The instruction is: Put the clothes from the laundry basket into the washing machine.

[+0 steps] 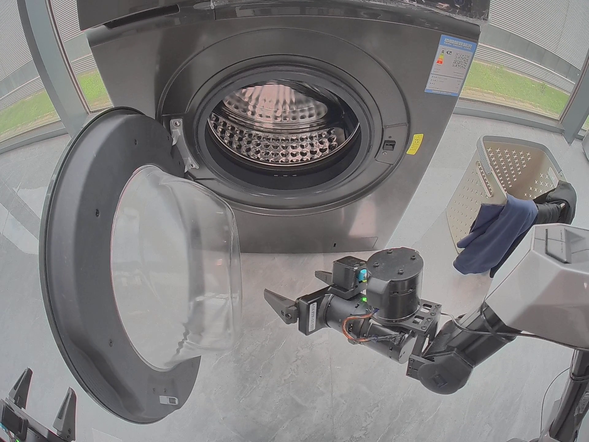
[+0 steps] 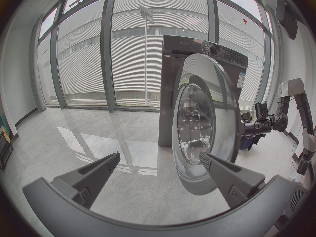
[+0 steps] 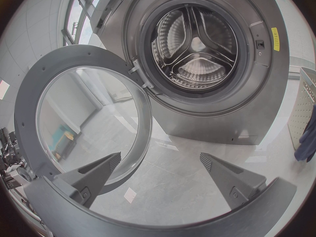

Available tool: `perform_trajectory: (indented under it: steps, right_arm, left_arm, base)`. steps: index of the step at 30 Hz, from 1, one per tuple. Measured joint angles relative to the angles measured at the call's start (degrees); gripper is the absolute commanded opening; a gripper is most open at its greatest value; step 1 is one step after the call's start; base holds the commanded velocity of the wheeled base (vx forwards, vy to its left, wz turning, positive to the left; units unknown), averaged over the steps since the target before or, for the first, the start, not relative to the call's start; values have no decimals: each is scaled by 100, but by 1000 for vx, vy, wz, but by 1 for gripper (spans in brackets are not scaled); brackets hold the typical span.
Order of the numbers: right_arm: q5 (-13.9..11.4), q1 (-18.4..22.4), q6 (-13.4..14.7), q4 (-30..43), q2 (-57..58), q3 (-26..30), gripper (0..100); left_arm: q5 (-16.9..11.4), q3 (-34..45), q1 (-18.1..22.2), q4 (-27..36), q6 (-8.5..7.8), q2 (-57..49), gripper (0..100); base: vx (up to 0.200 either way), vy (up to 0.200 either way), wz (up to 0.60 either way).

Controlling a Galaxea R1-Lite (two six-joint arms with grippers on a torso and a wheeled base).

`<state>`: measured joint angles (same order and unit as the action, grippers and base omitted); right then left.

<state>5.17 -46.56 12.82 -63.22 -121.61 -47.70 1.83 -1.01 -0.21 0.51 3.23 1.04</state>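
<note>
The grey washing machine (image 1: 392,62) stands with its round door (image 1: 80,265) swung open to the left and its steel drum (image 1: 279,130) empty. To its right on the floor is the perforated white laundry basket (image 1: 515,173), with a blue garment (image 1: 494,234) and a black one (image 1: 558,201) draped over its near rim. My right gripper (image 1: 293,286) hovers open and holding nothing, low in front of the machine and pointing left, well apart from the basket. In the right wrist view the right gripper (image 3: 160,157) faces the drum (image 3: 197,50). My left gripper (image 1: 40,397) is open at the lower left, near the door.
The glass bulge of the door (image 3: 92,116) juts out left of the opening. Bare grey floor (image 1: 294,388) lies before the machine. Window frames (image 2: 107,50) stand behind. The basket (image 3: 304,109) and the blue garment (image 3: 307,139) are off to the right arm's side.
</note>
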Motion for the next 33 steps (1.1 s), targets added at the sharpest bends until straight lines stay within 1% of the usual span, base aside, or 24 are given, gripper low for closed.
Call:
perform_trajectory:
  steps: [5,12,16,21,24,28,33]
  right_arm:
    - [-52,-96,-7,-37,-305,-447,100]
    - [-46,-311,-21,29,-750,-1117,100]
    - [-49,-444,-24,27,-1017,-1425,100]
    - [-49,-503,-27,40,-1187,-1704,100]
    - [-55,-477,-27,121,-1240,-1899,100]
    - [-83,-482,-13,453,-1286,-2225,100]
    - [-112,-571,1,714,-1486,-2692,100]
  left_arm:
    - [0,0,5,0,-6,-2,100]
    - [0,0,5,-2,-11,-2,100]
    - [0,0,5,-5,-9,-2,100]
    - [0,0,0,-5,-11,-2,100]
    - [-2,0,0,-2,-9,-2,100]
    - [0,0,0,-2,-9,-2,100]
    - [0,0,5,0,-11,-2,100]
  base:
    - [0,0,0]
    - [0,0,0]
    - [0,0,0]
    - [0,0,0]
    - [0,0,0]
    - [0,0,0]
    - [0,0,0]
